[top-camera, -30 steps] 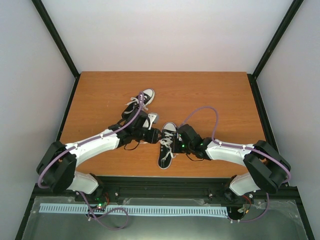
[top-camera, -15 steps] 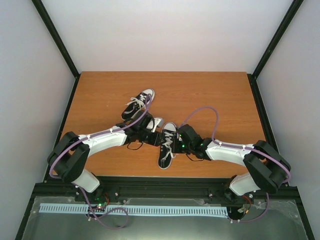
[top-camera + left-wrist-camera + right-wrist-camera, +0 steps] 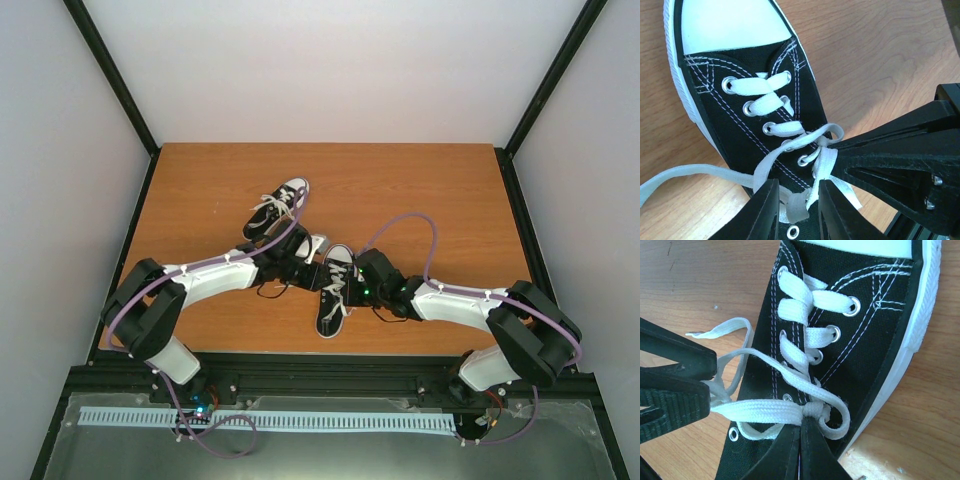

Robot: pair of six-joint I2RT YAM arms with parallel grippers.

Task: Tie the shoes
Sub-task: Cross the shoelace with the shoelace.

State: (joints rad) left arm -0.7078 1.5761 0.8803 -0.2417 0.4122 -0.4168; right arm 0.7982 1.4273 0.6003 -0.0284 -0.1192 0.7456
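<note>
First knot, centre-frame shoe (image 3: 335, 290); second shoe (image 3: 276, 211) lies upper left.
Right gripper (image 3: 804, 426) clamped on lace crossing (image 3: 812, 410); left gripper (image 3: 797, 187) narrowly apart around loose strand (image 3: 799, 207). Next, probably: pinch strand, pull outward to tighten.

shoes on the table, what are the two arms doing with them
Both arms are at the near shoe. The right gripper is shut on the white lace where its strands cross. The left gripper has its jaws slightly apart around the strand running from that pinch. No bow yet. The other shoe lies farther back on the table, untouched.
</note>
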